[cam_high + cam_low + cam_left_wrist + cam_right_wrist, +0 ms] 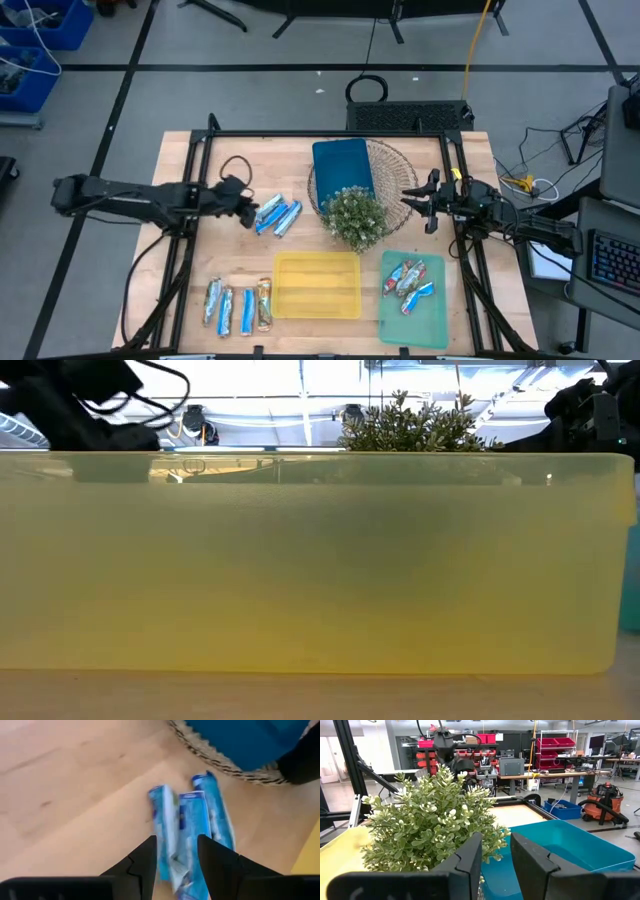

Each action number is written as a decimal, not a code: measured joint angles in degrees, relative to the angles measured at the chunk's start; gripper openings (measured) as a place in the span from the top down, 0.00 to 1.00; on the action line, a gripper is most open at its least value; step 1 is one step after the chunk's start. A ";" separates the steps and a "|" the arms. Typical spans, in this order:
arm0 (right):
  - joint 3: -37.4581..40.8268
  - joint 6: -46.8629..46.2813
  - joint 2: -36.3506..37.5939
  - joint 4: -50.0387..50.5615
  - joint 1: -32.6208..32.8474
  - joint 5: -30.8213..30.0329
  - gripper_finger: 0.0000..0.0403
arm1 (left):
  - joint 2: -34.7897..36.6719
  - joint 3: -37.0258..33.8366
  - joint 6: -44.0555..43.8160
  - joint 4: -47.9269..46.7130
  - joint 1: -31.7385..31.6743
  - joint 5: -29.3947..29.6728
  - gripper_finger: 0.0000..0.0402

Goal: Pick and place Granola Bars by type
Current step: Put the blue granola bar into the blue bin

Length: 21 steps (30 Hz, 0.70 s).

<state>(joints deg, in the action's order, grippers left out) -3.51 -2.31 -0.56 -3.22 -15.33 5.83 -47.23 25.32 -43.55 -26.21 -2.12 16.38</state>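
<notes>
Three blue-silver granola bars [192,830] lie side by side on the wooden table, left of the wicker basket [395,165]; they show in the high view as a small cluster [277,215]. My left gripper [176,855] is open, well above the table just left of them, not yet around any bar. A row of several bars [238,306], blue-silver with a gold-brown one [264,303], lies at the near left. Blue and red bars [410,282] lie in the green tray [432,325]. My right gripper [496,855] is open and holds nothing, level beside the plant [353,218]. My left gripper's open fingers [147,862] slant down toward the blue bars from the left. The bars lie flat on the table. I cannot tell whether the fingers touch them.
A yellow tray [317,305] sits at the near middle and fills the low view [300,560]. A blue tray [343,165] rests on the wicker basket, with the bushy plant in front of it. A black cable loop [232,165] hangs from my left arm.
</notes>
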 joint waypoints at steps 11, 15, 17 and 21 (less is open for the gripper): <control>0.00 -0.02 0.00 0.00 0.00 0.00 0.77 | -17.58 0.02 -2.69 9.45 -1.30 -4.79 0.64; 0.02 -0.02 0.00 0.02 0.00 0.00 0.77 | -21.35 0.02 -4.18 9.38 -1.29 -5.84 0.64; 0.01 -0.02 0.00 0.02 0.00 0.00 0.77 | -22.57 0.02 -4.63 9.59 -1.29 -5.97 0.64; 0.02 -0.02 0.00 0.02 0.00 0.00 0.77 | -23.61 0.02 -5.03 9.58 -1.30 -5.92 0.64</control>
<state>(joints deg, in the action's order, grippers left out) -3.49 -2.33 -0.56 -3.20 -15.33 5.82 -70.84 25.34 -48.58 -16.62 -3.42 10.46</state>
